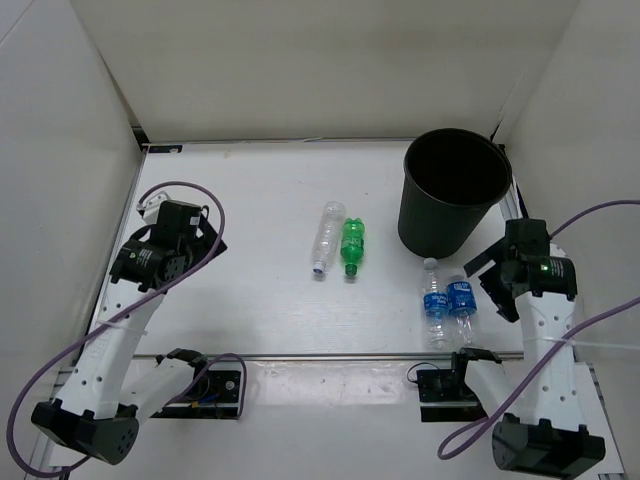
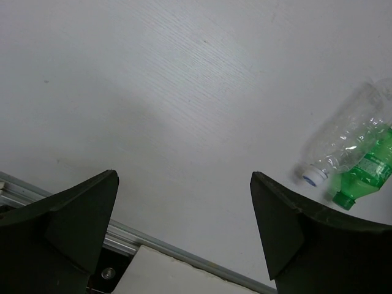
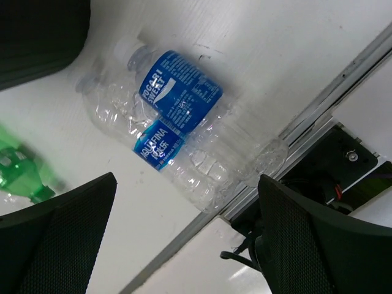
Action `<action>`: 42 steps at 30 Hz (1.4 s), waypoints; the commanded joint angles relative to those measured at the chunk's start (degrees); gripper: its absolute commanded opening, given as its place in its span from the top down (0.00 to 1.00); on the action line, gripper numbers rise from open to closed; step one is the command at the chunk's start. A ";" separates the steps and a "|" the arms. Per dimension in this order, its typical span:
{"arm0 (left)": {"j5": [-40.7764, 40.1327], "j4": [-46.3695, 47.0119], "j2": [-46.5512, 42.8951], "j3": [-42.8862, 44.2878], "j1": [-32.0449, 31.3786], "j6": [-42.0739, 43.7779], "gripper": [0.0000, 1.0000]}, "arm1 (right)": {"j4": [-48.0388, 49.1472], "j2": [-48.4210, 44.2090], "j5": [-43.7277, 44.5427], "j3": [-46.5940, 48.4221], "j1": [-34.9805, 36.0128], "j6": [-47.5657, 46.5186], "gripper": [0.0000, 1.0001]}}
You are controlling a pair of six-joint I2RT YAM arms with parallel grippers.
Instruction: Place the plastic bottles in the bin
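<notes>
The black bin (image 1: 440, 225) stands upright at the back right; its wall shows in the right wrist view (image 3: 37, 37). A plain clear bottle (image 1: 327, 238) and a green bottle (image 1: 352, 247) lie side by side at the table's middle. They also show in the left wrist view, clear (image 2: 349, 138) and green (image 2: 367, 171). Two clear blue-labelled bottles (image 1: 435, 305) (image 1: 462, 300) lie together in front of the bin, also seen in the right wrist view (image 3: 177, 92) (image 3: 162, 144). My left gripper (image 1: 203, 238) (image 2: 184, 176) is open and empty at the left. My right gripper (image 1: 485, 283) (image 3: 187, 179) is open and empty, just right of the labelled pair.
A metal rail (image 1: 330, 356) runs along the table's near edge, close to the labelled bottles' bases (image 3: 269, 153). White walls enclose the table on the left, back and right. Purple cables loop beside both arms.
</notes>
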 commanded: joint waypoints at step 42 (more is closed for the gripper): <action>-1.99 0.69 -2.33 -8.01 -1.33 -0.58 0.00 | 13.69 37.26 -11.53 -12.22 -8.96 -2.49 0.51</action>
